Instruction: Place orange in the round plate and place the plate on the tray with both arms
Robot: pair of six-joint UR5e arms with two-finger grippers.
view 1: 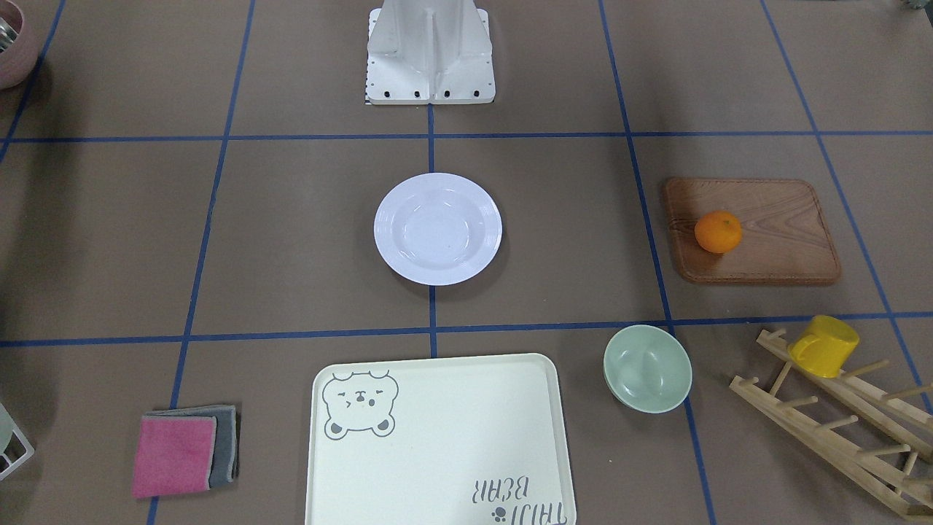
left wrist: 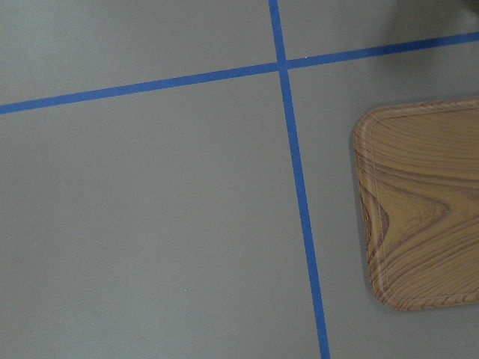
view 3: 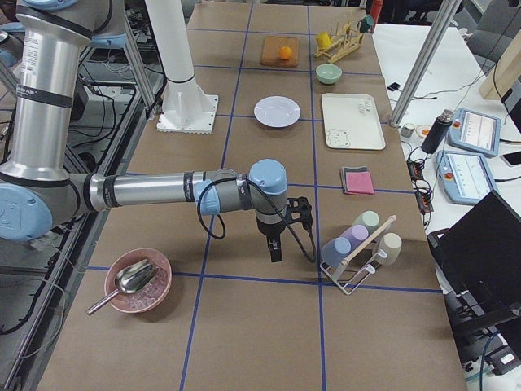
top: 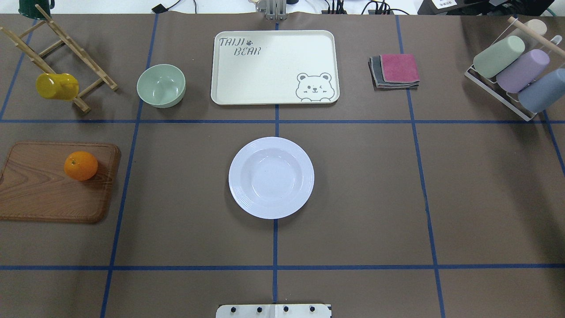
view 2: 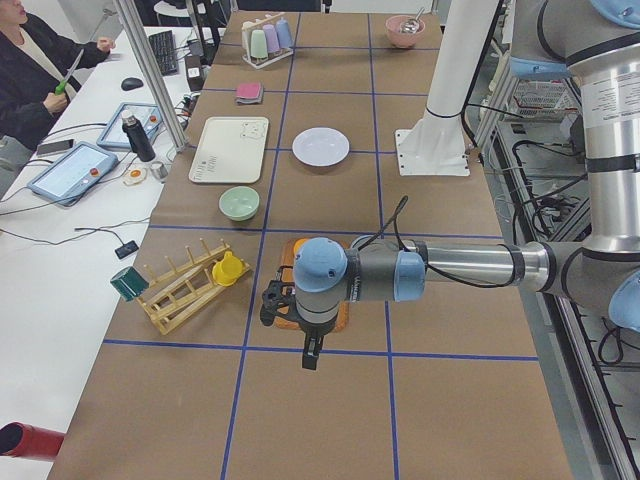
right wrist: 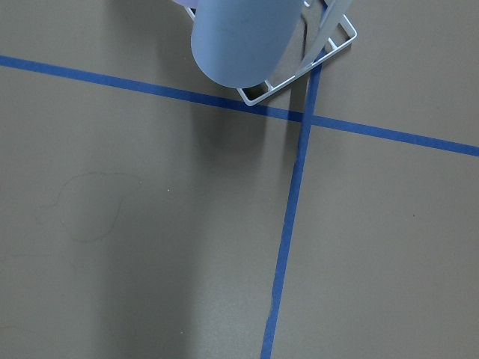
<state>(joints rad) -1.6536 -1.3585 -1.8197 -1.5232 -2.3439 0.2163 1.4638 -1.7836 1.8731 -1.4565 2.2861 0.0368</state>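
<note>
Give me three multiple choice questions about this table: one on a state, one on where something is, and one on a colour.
1. The round plate is:
A) upright and empty
B) upside down
C) holding fruit

2. The orange lies:
A) in the round plate
B) on the wooden board
C) in a bowl

3. The cup on the wooden peg rack is:
A) pink
B) blue
C) yellow

Answers:
1 A: its sunken centre faces up with nothing in it.
2 B: it sits on the board, well apart from the plate.
3 C: it shows bright yellow in both the overhead and the front-facing view.
</note>
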